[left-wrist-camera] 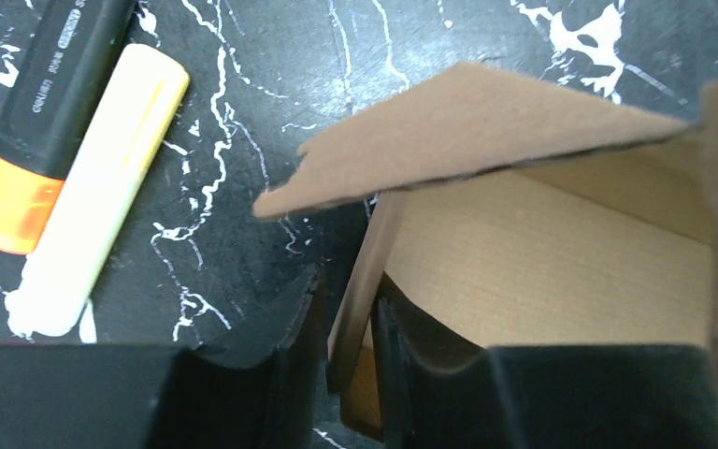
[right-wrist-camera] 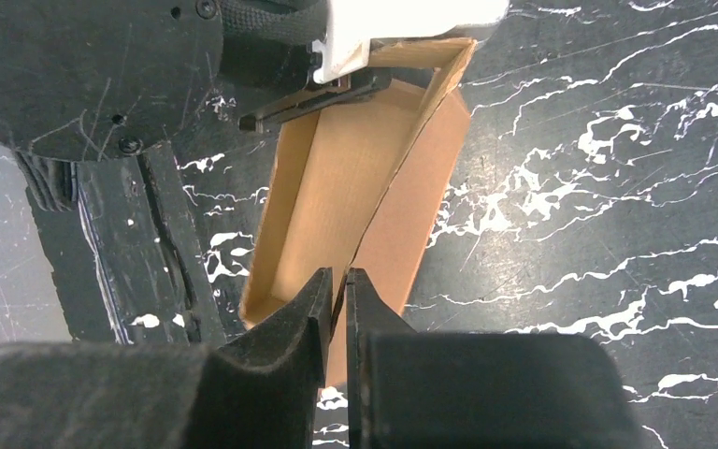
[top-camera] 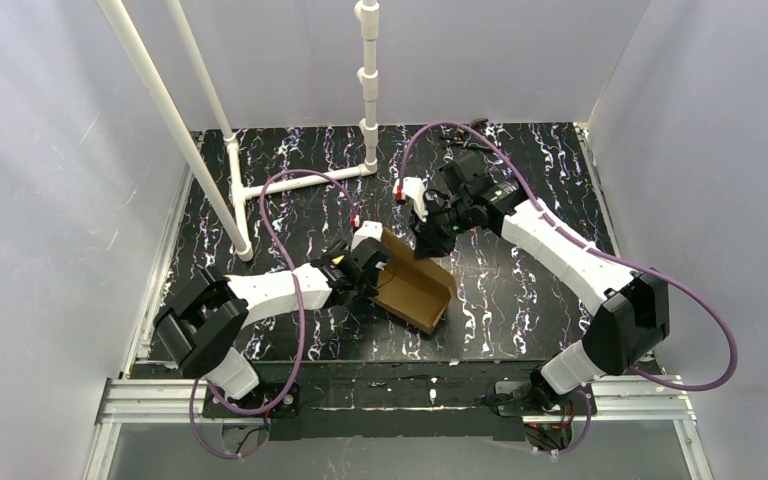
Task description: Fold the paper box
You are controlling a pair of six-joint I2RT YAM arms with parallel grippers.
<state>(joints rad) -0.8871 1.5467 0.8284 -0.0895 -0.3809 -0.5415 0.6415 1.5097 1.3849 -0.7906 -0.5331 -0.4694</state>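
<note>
The paper box (top-camera: 415,285), plain brown cardboard, lies open-topped in the middle of the black marbled table. In the left wrist view one upright wall of the box (left-wrist-camera: 542,253) stands between the fingers of my left gripper (left-wrist-camera: 351,290), which are open around it; a loose flap juts out above. My left gripper (top-camera: 368,265) is at the box's left end. My right gripper (top-camera: 425,240) is at the far end. In its wrist view my right gripper (right-wrist-camera: 337,281) straddles a thin wall of the box (right-wrist-camera: 337,187), jaws a narrow slit apart.
An orange-tipped black marker (left-wrist-camera: 37,122) and a pale yellow stick (left-wrist-camera: 103,187) lie side by side on the table, left of the box. A white pipe frame (top-camera: 290,180) stands at the back left. The left gripper's body (right-wrist-camera: 103,65) fills the right wrist view's upper left.
</note>
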